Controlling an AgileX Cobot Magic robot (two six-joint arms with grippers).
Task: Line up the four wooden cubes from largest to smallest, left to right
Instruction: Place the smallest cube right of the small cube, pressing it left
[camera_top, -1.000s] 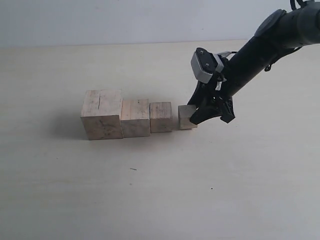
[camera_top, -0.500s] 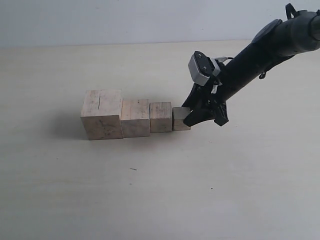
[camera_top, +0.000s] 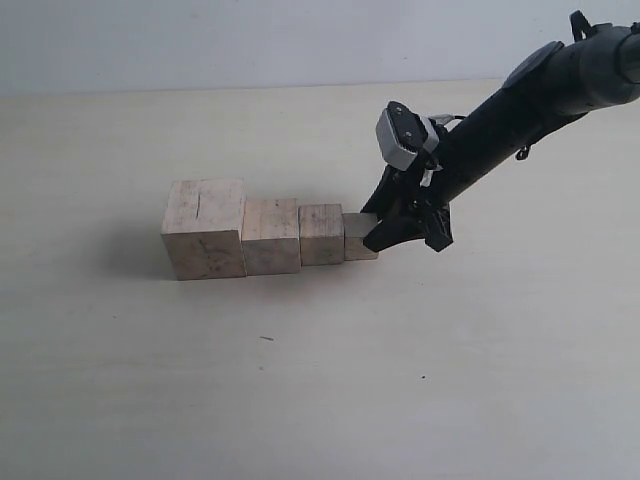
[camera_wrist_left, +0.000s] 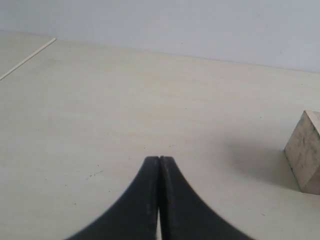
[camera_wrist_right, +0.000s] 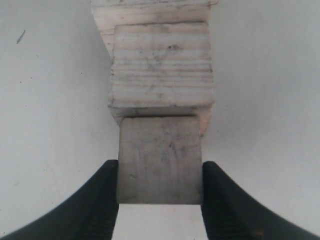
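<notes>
Four pale wooden cubes stand in a row on the table. The largest cube (camera_top: 204, 228) is at the left, with a thin dark scratch on top. Beside it come the second cube (camera_top: 271, 235), the third cube (camera_top: 321, 234) and the smallest cube (camera_top: 358, 236), which touches the third. My right gripper (camera_top: 381, 232) is shut on the smallest cube (camera_wrist_right: 160, 159), a finger pressed on each side; the third cube (camera_wrist_right: 162, 65) lies just beyond it. My left gripper (camera_wrist_left: 159, 159) is shut and empty, hovering over bare table, with the largest cube (camera_wrist_left: 306, 151) off to its side.
The right arm (camera_top: 510, 110) slants down from the upper right of the exterior view. A pale wall runs along the table's far edge (camera_top: 250, 88). A tiny dark speck (camera_top: 266, 339) lies in front of the row.
My right gripper has slid the smallest cube leftward, closing the gap until it meets the third cube. The other cubes have stayed put.
</notes>
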